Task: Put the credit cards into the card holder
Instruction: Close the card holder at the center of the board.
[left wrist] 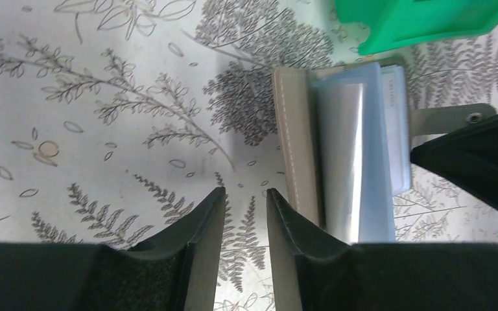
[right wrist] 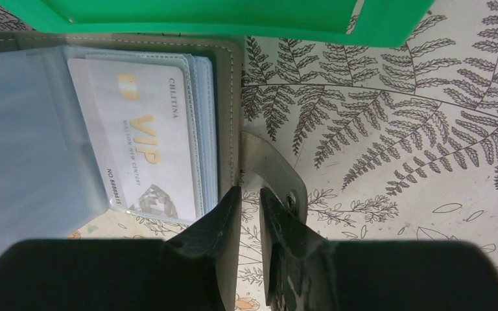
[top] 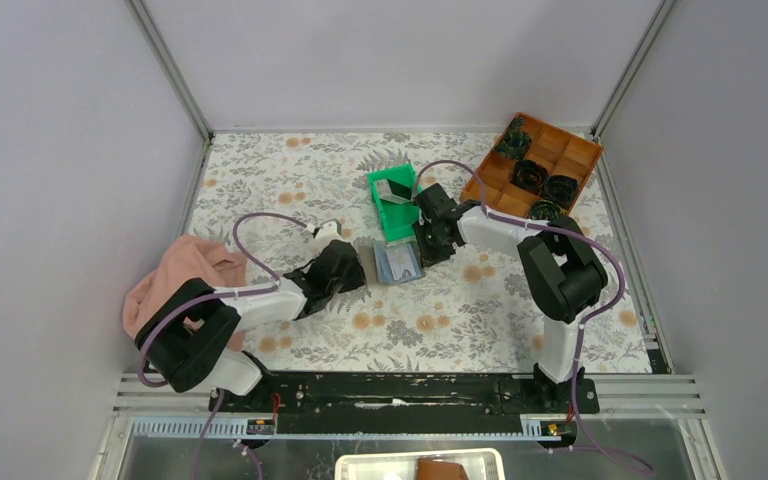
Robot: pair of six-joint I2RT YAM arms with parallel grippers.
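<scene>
The grey card holder (top: 398, 263) lies open on the table, its blue-tinted sleeves up. In the right wrist view a silvery VIP credit card (right wrist: 142, 142) sits in a sleeve of the card holder (right wrist: 230, 116). Another dark credit card (top: 392, 190) leans inside the green bin (top: 396, 218). My right gripper (top: 427, 252) (right wrist: 249, 189) is nearly shut and empty, at the holder's right edge over its snap strap (right wrist: 279, 175). My left gripper (top: 360, 277) (left wrist: 244, 191) is slightly open and empty, just left of the card holder (left wrist: 350, 162).
The green bin (left wrist: 421, 19) (right wrist: 201, 13) stands right behind the holder. A brown compartment tray (top: 575, 150) with black parts is at the back right. A pink cloth (top: 185, 275) lies at the left, beside the left arm.
</scene>
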